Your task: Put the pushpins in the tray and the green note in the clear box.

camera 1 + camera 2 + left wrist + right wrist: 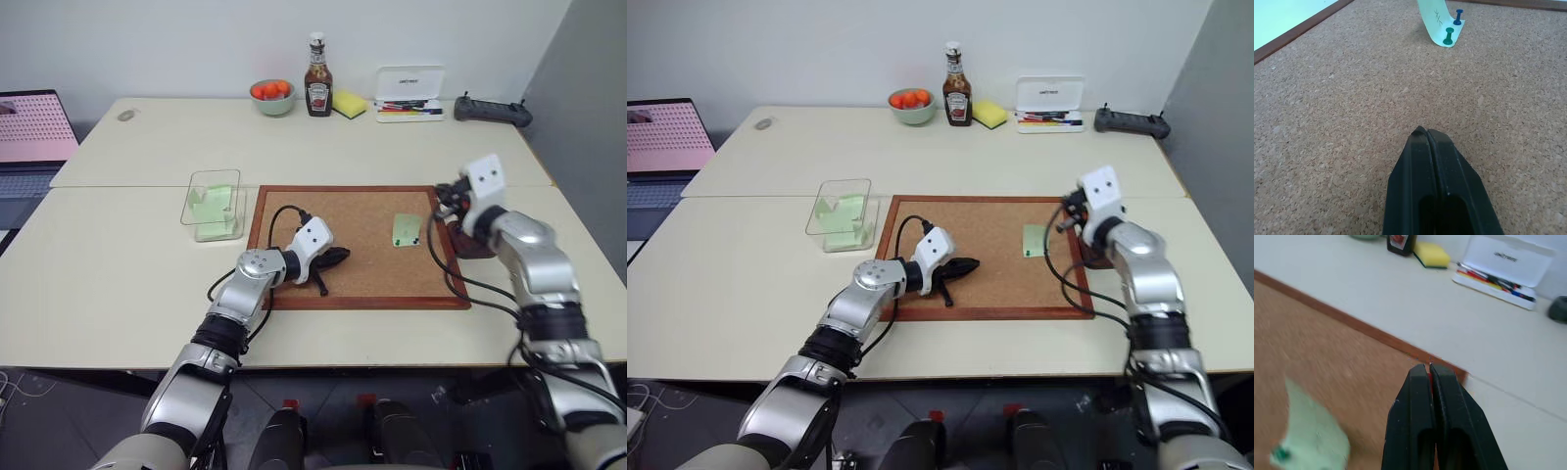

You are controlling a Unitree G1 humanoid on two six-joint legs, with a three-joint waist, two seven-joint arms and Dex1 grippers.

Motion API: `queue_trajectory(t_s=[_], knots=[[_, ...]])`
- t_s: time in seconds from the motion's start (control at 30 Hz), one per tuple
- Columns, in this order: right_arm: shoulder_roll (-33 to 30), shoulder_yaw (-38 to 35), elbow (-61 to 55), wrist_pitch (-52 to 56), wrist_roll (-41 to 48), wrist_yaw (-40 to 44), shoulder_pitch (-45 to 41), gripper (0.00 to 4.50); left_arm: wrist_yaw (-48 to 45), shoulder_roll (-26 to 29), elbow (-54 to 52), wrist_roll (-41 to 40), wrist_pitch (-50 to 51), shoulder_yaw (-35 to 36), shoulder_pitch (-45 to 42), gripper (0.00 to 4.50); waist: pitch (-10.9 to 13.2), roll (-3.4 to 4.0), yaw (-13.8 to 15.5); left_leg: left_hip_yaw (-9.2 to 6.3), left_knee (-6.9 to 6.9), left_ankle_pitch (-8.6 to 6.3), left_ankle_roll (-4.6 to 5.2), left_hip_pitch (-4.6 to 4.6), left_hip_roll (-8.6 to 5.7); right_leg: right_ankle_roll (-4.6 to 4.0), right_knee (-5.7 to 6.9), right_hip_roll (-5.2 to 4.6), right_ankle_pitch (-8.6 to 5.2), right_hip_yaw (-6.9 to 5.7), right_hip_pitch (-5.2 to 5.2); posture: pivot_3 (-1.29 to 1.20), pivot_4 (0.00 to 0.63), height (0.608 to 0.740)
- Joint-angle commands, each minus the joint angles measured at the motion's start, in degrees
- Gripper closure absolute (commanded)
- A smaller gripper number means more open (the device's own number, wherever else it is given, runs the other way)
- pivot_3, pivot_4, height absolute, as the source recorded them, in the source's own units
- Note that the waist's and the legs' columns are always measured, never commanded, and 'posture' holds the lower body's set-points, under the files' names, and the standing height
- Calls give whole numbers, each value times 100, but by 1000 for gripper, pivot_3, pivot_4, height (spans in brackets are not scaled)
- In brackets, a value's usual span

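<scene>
A: Ketchup bottle (317, 90), fruit bowl (272, 96), yellow sponge (350, 103) and marker case (409, 95) line the table's far edge; nothing stands between the grippers and the cork board (364, 284).

B: Green note (407, 230) sits on the board, two pushpins (1449, 36) in its edge; clear box (213, 205) just left of the board, tray (474, 244) under the right arm.

A: Left gripper (1426, 134) low over the cork, fingers clenched, empty; right gripper (1429, 369) raised above the board's far right corner, pinching something small and red.

Pale green note (1436, 22), green pushpin (1449, 36), blue pushpin (1458, 16); speckled tan cork board (362, 257), red-brown frame.
</scene>
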Motion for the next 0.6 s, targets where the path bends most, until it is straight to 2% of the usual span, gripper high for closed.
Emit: queue_trajectory(t_s=[0.03, 0.13, 0.3, 0.6], knots=[[-495, 41, -437, -26, -372, 10, 426, 4490, -35, 24, 293, 213, 98, -154, 119, 4500, -4, 8, -12, 2, 1, 0, 0, 2, -1, 0, 1, -1, 0, 2, 1, 0, 150, 740], [-702, 133, -396, -112, -576, 17, 671, 4490, -48, 19, 356, 218, 61, -159, 84, 4500, -9, 15, -21, 5, 2, 0, 0, 10, 1, 1, 4, 1, 0, 4, 4, 0, 150, 740], [-661, 226, -135, -217, -745, -94, 721, 4490, -54, 0, 415, 226, 21, -165, 40, 4500, -9, 14, -12, 6, 6, 1, 1, 8, 1, 4, 4, 1, 2, 4, 4, 0, 150, 740], [-563, 294, 149, -307, -817, -163, 562, 2777, -40, 36, 408, 233, -7, -149, 58, 4500, -9, 14, -5, 4, 6, 1, 0, 6, 0, 5, 0, 1, 3, 3, 5, 0, 150, 740]])
